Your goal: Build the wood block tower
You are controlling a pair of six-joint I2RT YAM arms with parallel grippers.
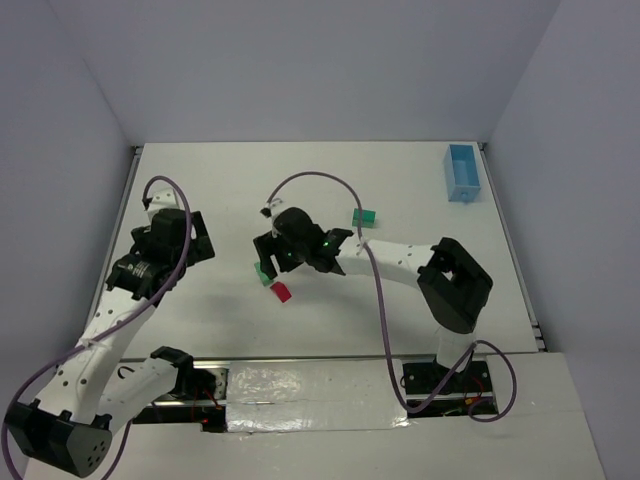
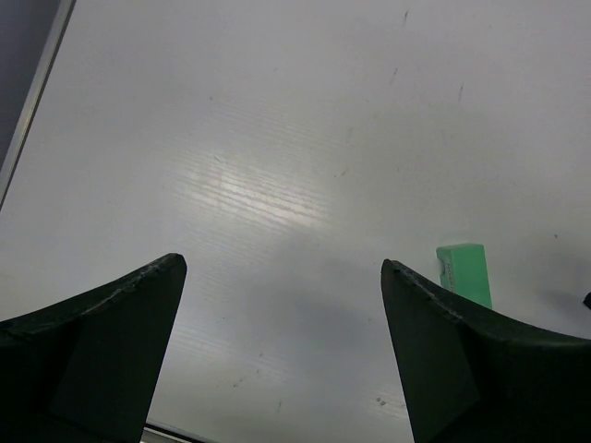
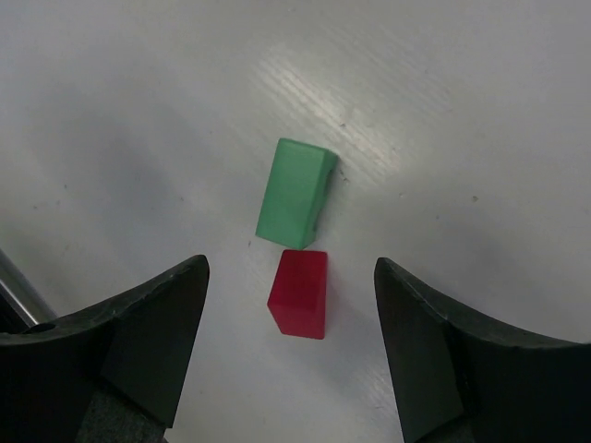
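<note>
A green block (image 3: 295, 192) lies flat on the white table, and the red roof-shaped wedge (image 3: 299, 293) lies touching its near end. My right gripper (image 3: 291, 266) is open and empty above them, with the wedge between its fingers. In the top view this gripper (image 1: 268, 260) hangs over the green block (image 1: 263, 272) and the wedge (image 1: 282, 291) at mid-table. A second green block (image 1: 364, 216) lies alone farther back right. My left gripper (image 1: 195, 235) is open and empty at the left. Its wrist view shows bare table and a green block (image 2: 464, 272) beside its right finger.
A light blue rectangular tray (image 1: 462, 172) stands at the back right corner. White walls close in the table at the back and both sides. A purple cable (image 1: 310, 180) arches over the right arm.
</note>
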